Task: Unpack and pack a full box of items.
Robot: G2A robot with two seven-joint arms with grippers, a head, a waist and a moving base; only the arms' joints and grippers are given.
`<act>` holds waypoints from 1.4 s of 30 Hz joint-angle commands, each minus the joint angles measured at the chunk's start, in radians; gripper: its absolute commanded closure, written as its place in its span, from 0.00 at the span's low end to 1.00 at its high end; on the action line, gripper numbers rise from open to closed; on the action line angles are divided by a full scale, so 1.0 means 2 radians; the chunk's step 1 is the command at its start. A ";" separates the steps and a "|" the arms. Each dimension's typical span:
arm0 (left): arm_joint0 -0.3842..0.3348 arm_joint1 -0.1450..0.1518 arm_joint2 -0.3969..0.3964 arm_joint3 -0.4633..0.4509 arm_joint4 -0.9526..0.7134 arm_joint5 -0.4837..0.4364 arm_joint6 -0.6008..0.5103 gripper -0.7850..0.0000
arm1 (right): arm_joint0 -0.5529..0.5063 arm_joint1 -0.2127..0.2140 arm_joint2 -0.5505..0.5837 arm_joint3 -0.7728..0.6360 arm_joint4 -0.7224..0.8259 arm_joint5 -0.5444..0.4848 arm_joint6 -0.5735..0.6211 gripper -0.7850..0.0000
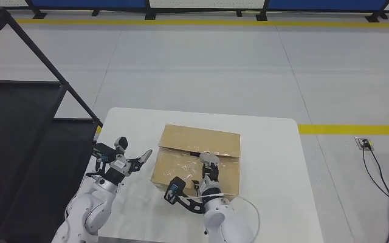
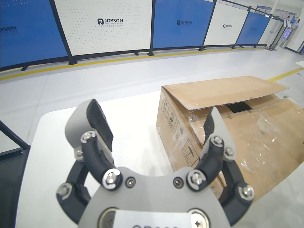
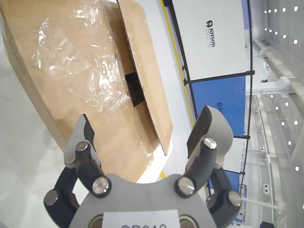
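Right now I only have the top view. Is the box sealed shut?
Observer: No. The box has its far flap lifted at the edge, and a dark patch shows under it.
Operator: Right gripper holding anything?
Observer: Nothing. The right gripper is open, above the near flap.
Operator: And the left?
Observer: The left gripper is open too, by the box's side wall, which carries printed symbols.
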 commanded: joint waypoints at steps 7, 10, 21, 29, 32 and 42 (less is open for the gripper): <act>0.002 -0.001 0.001 -0.001 -0.004 0.010 0.007 0.00 | 0.004 0.011 0.035 0.007 -0.007 -0.051 -0.056 0.53; 0.003 -0.001 0.002 -0.003 -0.004 0.012 0.008 0.00 | 0.011 0.012 0.036 0.020 -0.014 -0.054 -0.058 0.54; 0.004 -0.002 0.003 -0.003 -0.004 0.019 0.007 0.00 | -0.011 0.022 0.027 -0.006 -0.046 -0.062 -0.070 0.55; 0.000 -0.003 0.007 -0.002 -0.003 0.017 0.007 0.00 | -0.016 0.026 0.023 0.003 -0.054 -0.064 -0.076 0.55; 0.000 -0.003 0.006 -0.001 -0.003 0.017 0.007 0.00 | -0.006 0.025 0.021 0.017 -0.049 -0.062 -0.075 0.55; 0.005 -0.002 -0.002 -0.001 -0.007 0.018 0.010 0.00 | 0.027 0.022 0.009 0.057 -0.031 -0.063 -0.065 0.55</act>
